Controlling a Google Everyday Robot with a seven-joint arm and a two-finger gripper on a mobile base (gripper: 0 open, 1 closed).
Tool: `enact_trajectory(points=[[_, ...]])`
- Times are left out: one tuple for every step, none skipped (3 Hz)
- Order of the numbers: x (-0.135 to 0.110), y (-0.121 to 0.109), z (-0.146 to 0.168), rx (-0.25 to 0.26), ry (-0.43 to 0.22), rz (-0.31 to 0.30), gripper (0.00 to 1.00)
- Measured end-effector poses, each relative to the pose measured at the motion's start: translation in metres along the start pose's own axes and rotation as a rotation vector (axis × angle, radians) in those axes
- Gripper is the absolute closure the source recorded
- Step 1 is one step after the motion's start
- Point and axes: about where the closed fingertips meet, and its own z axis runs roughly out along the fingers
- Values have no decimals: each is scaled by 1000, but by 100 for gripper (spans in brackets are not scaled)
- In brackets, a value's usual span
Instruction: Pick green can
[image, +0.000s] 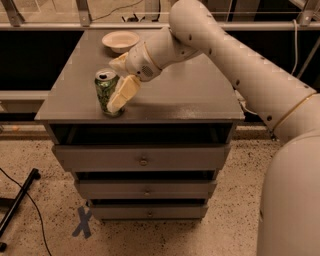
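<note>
Green can (105, 92): stands upright near the front left corner of the surface (190, 95), silver top with its pull tab facing up, mottled green and white label toward me.

Gripper (116, 84): down at the can, reaching in from the can's right at the end of the cream arm (240, 65).

Jaws: spread apart, with the can between them. The near finger (124, 94) lies slantwise across the can's front right side, its tip low against the label. The far finger (119, 62) shows just behind and to the right of the can's rim. From where I stand I cannot tell whether either pad actually presses on the can; nothing looks lifted, and the can's base sits on the surface.

Arm: comes in from the right, bends over the back half of the surface and angles down to the left toward the can.

Bowl (120, 41): pale and shallow, at the back of the surface, well apart from the can and behind the wrist.

Drawers (143, 159): three grey fronts stacked beneath the surface, each with a small round knob, all closed.

Floor: speckled, with a blue X mark (82, 221) just left of the bottom drawer and a black stand leg (17, 205) with a cable lying at the far left.
</note>
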Motion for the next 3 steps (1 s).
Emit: enact_trajectory(points=[[0,1,2,-4,4,-1,18],[0,2,5,-9,4,-2,43],[-5,0,3,10,2,-6,72]])
